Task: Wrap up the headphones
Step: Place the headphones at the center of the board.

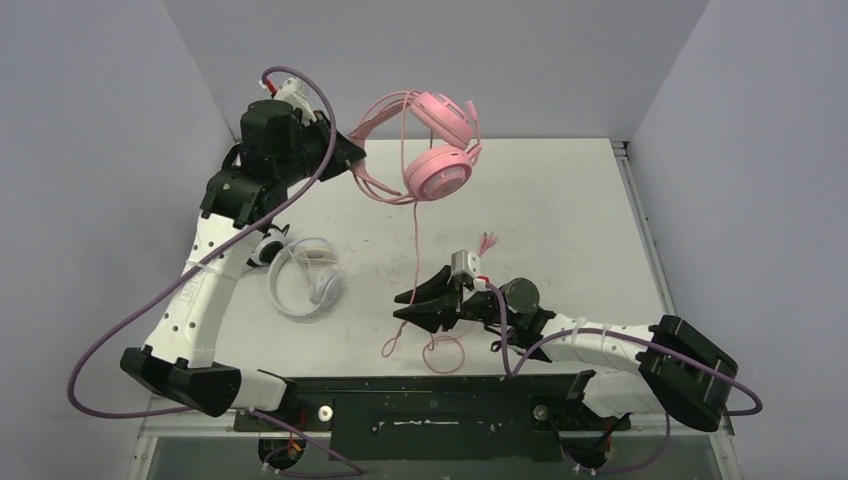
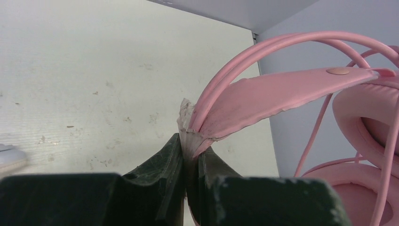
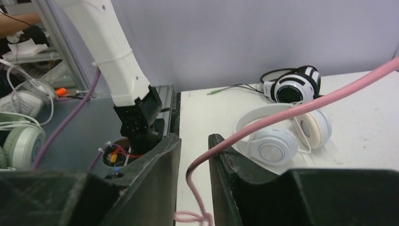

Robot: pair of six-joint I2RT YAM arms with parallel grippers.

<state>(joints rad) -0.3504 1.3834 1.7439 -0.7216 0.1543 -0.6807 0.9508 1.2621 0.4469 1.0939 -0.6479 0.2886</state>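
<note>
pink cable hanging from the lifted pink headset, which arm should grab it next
Right. The right gripper stands open with the thin pink cable running between its jaws; the left gripper is shut on the pink over-ear headset, holding it up.

table (image 1: 560,200) — white, scuffed | walls (image 1: 450,60) — lilac-grey | black rail (image 1: 400,402) — near edge

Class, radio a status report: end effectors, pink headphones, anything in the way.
Left end effector shut on headband of pink headphones. Right end effector open, pink cable between jaws. White headset beside left arm.
</note>
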